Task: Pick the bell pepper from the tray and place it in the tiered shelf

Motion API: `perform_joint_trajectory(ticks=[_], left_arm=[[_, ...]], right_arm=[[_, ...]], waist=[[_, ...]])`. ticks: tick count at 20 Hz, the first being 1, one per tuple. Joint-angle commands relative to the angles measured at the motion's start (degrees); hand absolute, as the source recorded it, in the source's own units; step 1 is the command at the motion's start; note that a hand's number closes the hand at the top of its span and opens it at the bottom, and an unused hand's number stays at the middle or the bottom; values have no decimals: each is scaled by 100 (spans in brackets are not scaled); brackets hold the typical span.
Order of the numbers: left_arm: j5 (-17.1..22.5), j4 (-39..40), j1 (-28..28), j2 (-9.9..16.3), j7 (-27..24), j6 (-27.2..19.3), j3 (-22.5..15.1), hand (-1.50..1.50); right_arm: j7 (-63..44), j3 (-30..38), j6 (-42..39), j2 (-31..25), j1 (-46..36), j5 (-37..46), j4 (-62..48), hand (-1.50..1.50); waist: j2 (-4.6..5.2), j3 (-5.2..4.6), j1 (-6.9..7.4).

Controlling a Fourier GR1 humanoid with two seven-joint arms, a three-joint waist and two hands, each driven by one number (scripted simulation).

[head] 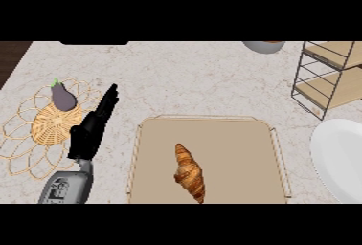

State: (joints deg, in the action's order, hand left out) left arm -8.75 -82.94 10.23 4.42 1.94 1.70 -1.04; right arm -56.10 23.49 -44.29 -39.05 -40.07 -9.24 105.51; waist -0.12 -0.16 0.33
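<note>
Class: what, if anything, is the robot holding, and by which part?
Nothing is held. The left hand is open, fingers straight, above the counter; the right hand is out of view.

Only one arm of the robot shows, coming in from the lower edge at the view's left. Its forearm (pixel 66 188) is a rounded grey casing, smooth and slightly glossy, with a few small darker panels or recesses on its upper face; what they are cannot be told. A narrower pale grey wrist piece joins the casing to the left hand (pixel 92 131). That hand is black all over, matte, with a blocky palm and long, slim, segmented fingers of the same black. No cables, screws or lettering can be made out on either part.
</note>
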Motion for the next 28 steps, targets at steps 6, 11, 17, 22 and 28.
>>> perform_joint_trajectory(ticks=[6,11,17,22,28], left_arm=[[-77,-63,79,-91,135,-58,-82,0],[-10,38,-57,-64,-213,43,-51,0],[-97,-14,154,-84,95,-18,-82,0],[22,-67,80,-41,45,84,-15,0],[-21,6,240,-134,110,-1,-31,0]], right_arm=[[715,-497,262,-776,-1394,1526,-1744,150],[1378,-714,615,-820,-1913,2230,-2794,150],[2325,-1035,1121,-1038,-2705,3015,-4151,150],[3208,-1253,1554,-1104,-3051,3527,-5160,150],[4282,-1669,2146,-1081,-3286,4243,-5904,150]], waist=[[43,13,91],[54,12,101],[61,13,126],[62,12,144],[63,13,138]])
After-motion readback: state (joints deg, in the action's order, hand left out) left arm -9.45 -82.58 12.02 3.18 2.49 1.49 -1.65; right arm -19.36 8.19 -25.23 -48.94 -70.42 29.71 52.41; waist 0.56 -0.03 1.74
